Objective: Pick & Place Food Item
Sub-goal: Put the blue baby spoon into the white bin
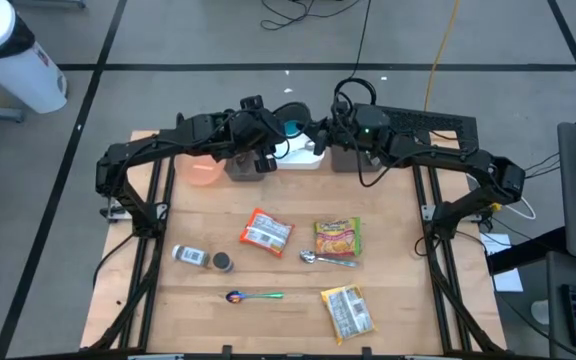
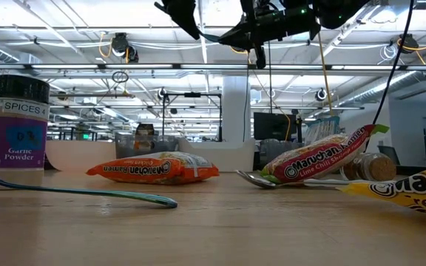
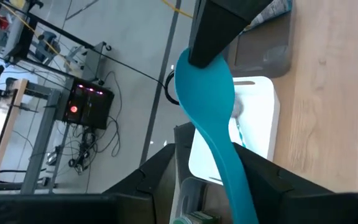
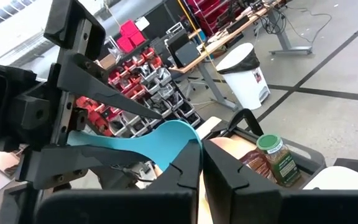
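Teal spatula (image 3: 211, 118) spans lengthwise between left hand (image 3: 210, 171) and right hand (image 4: 201, 163)

From my station the bench (image 1: 388, 260) reads as pale, matt wood with visible grain. The noodle packets (image 2: 154, 169) are glossy, crinkled plastic film. I see a smooth, matt teal plastic spatula (image 3: 207, 99), a shiny metal spoon (image 1: 326, 260) and a clear jar (image 2: 19, 129) with a black plastic cap and paper-like label.
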Available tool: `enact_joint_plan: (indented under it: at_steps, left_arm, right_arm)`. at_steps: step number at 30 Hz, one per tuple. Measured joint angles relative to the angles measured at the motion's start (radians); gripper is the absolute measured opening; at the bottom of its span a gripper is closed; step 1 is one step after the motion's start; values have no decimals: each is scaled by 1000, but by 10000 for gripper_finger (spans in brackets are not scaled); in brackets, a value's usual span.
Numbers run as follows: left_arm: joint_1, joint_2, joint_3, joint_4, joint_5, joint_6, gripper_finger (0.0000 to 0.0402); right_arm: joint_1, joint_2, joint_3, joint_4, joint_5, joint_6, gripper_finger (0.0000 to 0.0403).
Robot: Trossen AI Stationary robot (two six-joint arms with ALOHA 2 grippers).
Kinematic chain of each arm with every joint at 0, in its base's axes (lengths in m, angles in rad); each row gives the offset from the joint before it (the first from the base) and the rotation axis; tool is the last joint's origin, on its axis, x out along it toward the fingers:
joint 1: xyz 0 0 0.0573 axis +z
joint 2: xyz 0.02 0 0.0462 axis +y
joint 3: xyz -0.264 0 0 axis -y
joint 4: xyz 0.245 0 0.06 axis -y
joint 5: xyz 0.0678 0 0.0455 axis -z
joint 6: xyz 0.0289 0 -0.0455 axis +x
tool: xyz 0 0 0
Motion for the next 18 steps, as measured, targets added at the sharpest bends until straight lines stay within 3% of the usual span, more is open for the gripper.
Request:
enact_joint_plan:
  at_steps: [7,18]
  left_arm:
    - [-1,0,0,-3,21,7,106]
    - [-1,0,0,-2,10,6,102]
  right_arm:
    - [-1,0,1,8,4,-10,0]
    - [-1,0,2,5,5,-7,0]
